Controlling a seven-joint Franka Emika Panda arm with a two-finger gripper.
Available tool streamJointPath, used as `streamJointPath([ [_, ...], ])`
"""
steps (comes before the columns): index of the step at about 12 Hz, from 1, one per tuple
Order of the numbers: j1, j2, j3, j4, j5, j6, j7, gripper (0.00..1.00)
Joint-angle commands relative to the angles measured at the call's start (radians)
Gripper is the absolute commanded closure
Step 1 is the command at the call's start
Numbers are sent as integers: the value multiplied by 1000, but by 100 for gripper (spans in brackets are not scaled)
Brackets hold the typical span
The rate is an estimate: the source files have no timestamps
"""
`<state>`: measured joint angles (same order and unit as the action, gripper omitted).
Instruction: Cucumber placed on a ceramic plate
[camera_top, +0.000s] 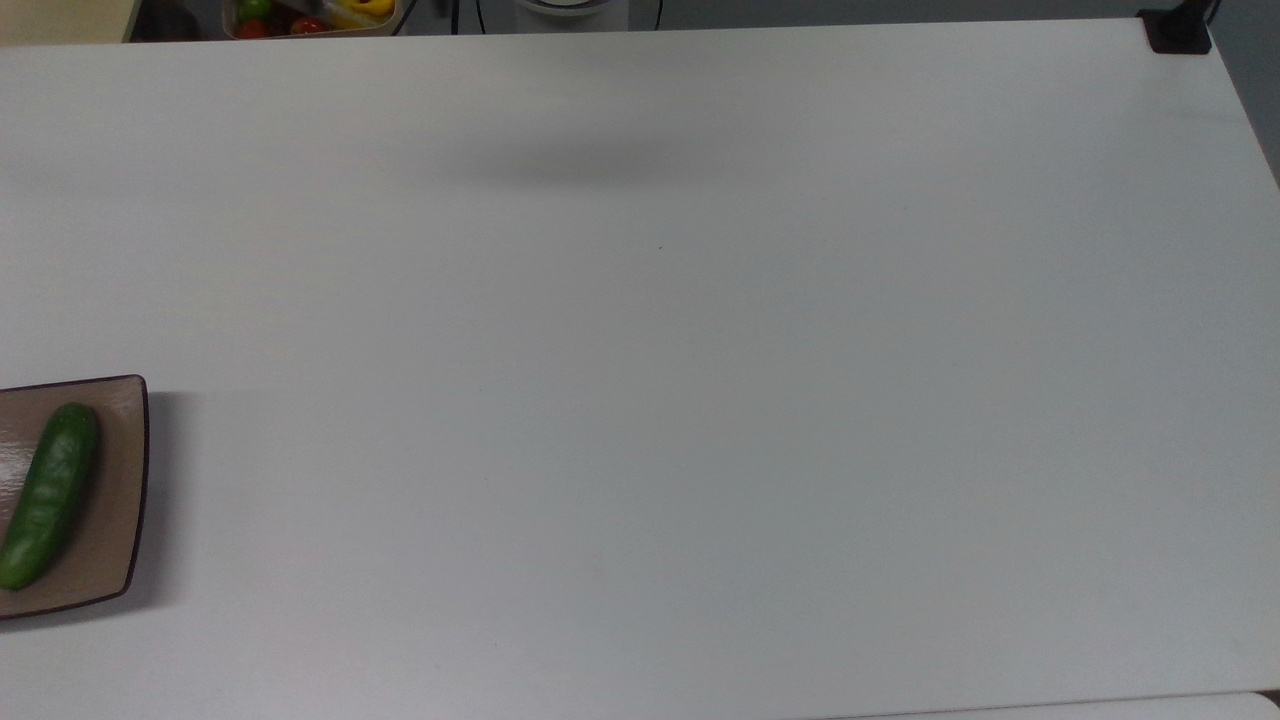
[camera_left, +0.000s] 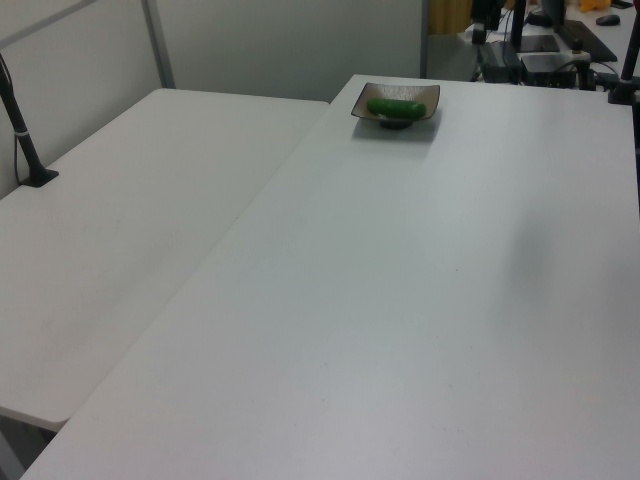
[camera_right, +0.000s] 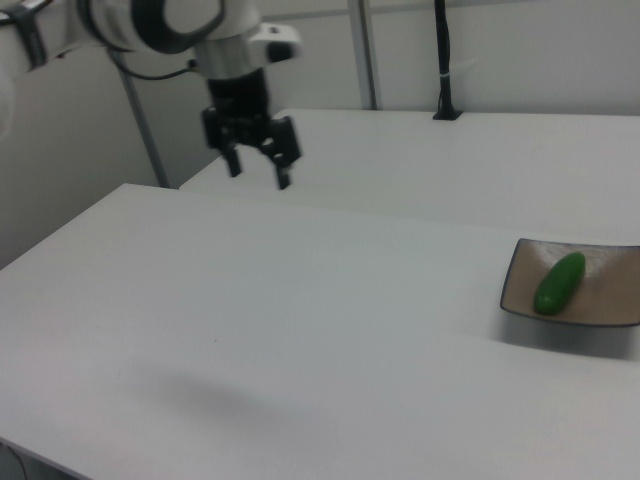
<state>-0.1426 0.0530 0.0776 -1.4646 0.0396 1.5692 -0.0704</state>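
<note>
Seemingly well apart: cucumber (camera_right: 559, 282) on edge-side ceramic plate (camera_right: 612, 299), spread end effector (camera_right: 258, 175).

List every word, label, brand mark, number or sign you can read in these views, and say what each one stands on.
None: no readable text stands anywhere in these views.
The cucumber, the ceramic plate, the white table and the tool all bear no visible lettering.

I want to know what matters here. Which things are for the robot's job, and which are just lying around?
For the job:
cucumber, lying on the plate
plate
hand, open, up above the table

Just lying about:
bin of toy food, beyond the table's far edge
black clamp at the table's corner
</note>
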Motion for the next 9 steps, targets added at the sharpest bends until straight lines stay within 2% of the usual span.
streamJointPath([
  [1,188,-117,-53,-207,-1,12,124,0],
  [2,236,-114,-86,-226,-3,23,126,0],
  [3,253,-116,-90,-256,-3,64,126,0],
  [6,248,-113,-90,-312,-7,249,97,0],
  [9,245,-114,-96,-309,-7,261,95,0],
])
